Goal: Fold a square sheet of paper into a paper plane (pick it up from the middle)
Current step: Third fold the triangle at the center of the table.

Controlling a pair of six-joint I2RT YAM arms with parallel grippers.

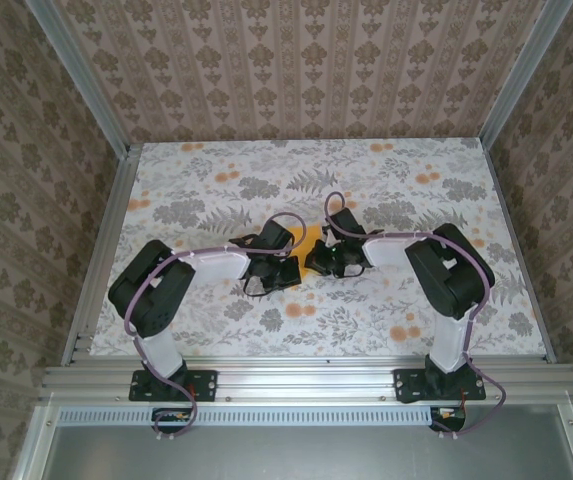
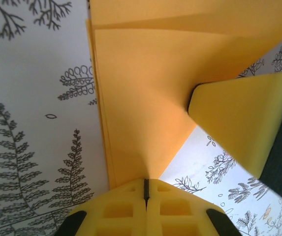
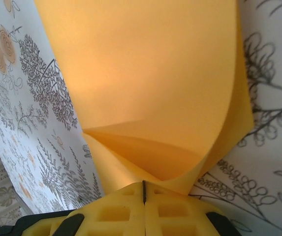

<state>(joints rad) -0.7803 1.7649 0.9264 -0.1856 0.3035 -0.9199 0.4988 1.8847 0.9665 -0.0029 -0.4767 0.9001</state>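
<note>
— How do the jaws of your left gripper point(image 2: 144, 189) stand?

— They are pressed together, with only a thin dark line between them. The narrow end of the orange paper point(image 2: 145, 88) comes out just at that line, so your jaws are clamped on it.

— And your right gripper point(image 3: 143, 189)?

— The same: the jaws are together and pinch the paper, which rises from them in curved layers, one behind the other.

— Where is the paper beyond the jaws?

— From the left wrist, you see it spread away from the jaws like a fan, folded in layers along its left edge. One yellow finger point(image 2: 239, 123) of your right gripper touches its right side.

— And from above?

— The paper is between your two grippers, which face each other closely over the middle of the flowered table point(image 1: 216, 190).
</note>
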